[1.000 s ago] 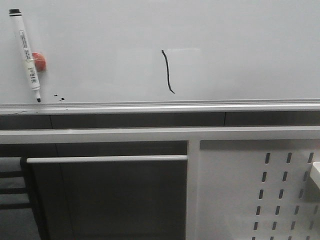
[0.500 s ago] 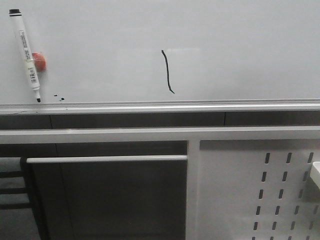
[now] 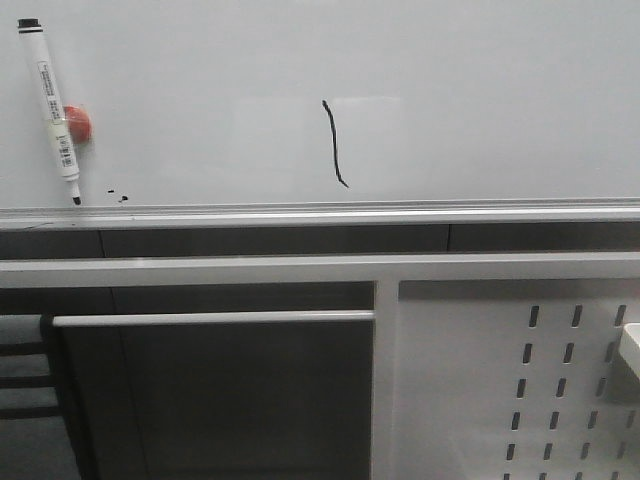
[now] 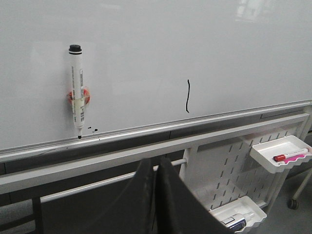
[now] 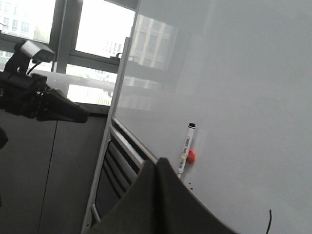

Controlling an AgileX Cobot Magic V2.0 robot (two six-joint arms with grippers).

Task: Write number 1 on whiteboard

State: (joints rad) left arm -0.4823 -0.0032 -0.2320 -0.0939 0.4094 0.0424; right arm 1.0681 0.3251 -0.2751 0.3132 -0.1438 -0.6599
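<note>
Status: the number 1 [image 3: 334,143] is sitting on the whiteboard [image 3: 500,90] as a thin black, slightly wavy vertical stroke with a small hook at its lower end. Taking the marker [image 3: 50,110] as landmark: the stroke is lying well to the right of it, at about the same height, and is shorter than it.

The marker is standing nearly upright against the board, tip down just above the silver edge rail [image 3: 320,212], with a red holder [image 3: 78,122] touching its barrel. A few tiny black dots [image 3: 118,194] are showing just right of its tip.

Left gripper [image 4: 156,200]: fingers are pressing together, holding nothing, well below the marker. Right gripper [image 5: 157,195]: likewise closed and empty, and apart from the marker.

Judgement: the writing is looking complete and the marker is parked; nothing obvious is remaining except possibly bringing the arms to rest.
</note>
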